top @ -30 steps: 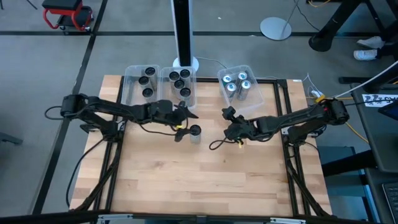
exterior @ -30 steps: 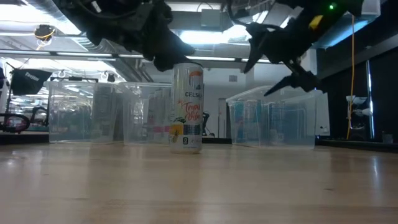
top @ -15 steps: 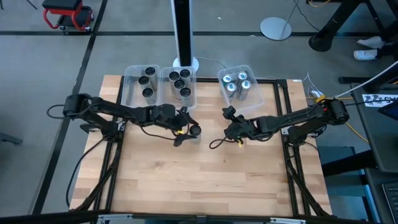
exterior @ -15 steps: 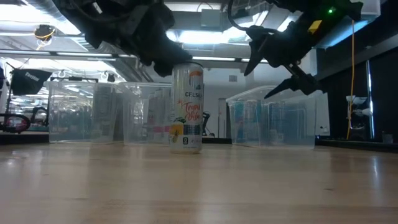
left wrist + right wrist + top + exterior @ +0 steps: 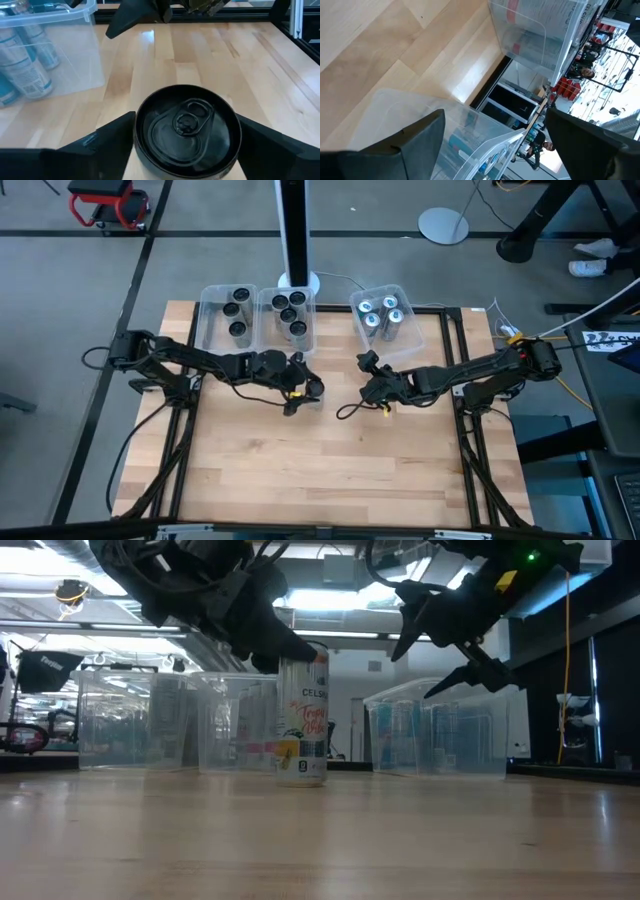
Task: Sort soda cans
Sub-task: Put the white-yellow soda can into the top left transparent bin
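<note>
Room: a workshop with ceiling lights and glass partitions lies beyond the wooden table [image 5: 330, 470], which sits in a black frame.
Left bin [image 5: 225, 315]: clear plastic at the table's far edge, holding three dark-topped cans.
Middle bin [image 5: 290, 315]: just beside it, holding more dark-topped cans.
Left gripper [image 5: 303, 389]: reached out to the table's middle, fingers spread wide, one on each side of the standing can, not yet closed on it as far as the wrist view shows.
Loose can [image 5: 302, 718]: the only can outside the bins; white printed body, dark top [image 5: 186, 127], upright on the wood just in front of the middle bin.
Key relation: the can's long axis is vertical and it sits squarely between the left fingers, with its top directly below the wrist camera; the left arm is clearly the nearer one.
Judged next move: closing on the can's sides and lifting straight up should do; a dark top suggests one of the two left-hand bins.
Right gripper [image 5: 365, 380]: raised near the table's middle, well apart from the can, fingers wide and holding nothing.
Right bin [image 5: 408, 332]: clear, holding silver, bluish-topped cans.
</note>
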Tool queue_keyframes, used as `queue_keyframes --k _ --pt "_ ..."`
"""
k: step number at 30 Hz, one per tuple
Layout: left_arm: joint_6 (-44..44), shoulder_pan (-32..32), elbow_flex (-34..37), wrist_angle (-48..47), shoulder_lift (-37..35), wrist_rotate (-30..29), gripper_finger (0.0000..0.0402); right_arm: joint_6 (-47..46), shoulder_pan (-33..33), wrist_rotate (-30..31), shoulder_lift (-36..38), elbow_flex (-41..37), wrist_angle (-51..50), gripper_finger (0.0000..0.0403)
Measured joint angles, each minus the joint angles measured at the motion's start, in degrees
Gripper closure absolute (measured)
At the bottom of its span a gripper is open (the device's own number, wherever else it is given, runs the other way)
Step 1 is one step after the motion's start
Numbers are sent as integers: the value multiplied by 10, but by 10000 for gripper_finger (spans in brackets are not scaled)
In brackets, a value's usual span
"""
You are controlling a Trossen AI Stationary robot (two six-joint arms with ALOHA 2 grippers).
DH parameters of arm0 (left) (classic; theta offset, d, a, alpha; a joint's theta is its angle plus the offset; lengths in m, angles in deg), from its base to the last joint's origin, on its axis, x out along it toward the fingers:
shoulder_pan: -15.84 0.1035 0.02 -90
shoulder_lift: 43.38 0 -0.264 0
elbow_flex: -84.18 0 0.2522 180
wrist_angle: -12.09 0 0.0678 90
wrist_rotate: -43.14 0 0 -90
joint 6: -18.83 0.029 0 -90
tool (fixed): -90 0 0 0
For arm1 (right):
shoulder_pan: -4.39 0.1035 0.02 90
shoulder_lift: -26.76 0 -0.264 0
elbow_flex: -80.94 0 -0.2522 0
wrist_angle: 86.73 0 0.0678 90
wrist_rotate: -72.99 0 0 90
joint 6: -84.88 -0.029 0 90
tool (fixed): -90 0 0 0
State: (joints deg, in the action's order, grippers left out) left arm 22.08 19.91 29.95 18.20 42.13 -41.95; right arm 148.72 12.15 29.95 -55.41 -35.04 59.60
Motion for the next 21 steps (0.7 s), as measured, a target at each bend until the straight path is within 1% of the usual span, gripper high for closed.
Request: queue_keyframes --k 4,8,10,14,21 --pt "0 0 0 0 0 1 148 0 0 0 0 0 0 59" --pt "0 0 0 -6 -5 1 148 0 0 0 0 0 1 59" --pt "1 0 -7 -36 -17 -2 148 0 0 0 0 0 1 59" --pt "9 0 -40 -120 -69 -42 148 1 0 0 0 0 2 59" --pt "17 0 -118 -271 -194 -131 148 9 0 0 0 0 4 59"
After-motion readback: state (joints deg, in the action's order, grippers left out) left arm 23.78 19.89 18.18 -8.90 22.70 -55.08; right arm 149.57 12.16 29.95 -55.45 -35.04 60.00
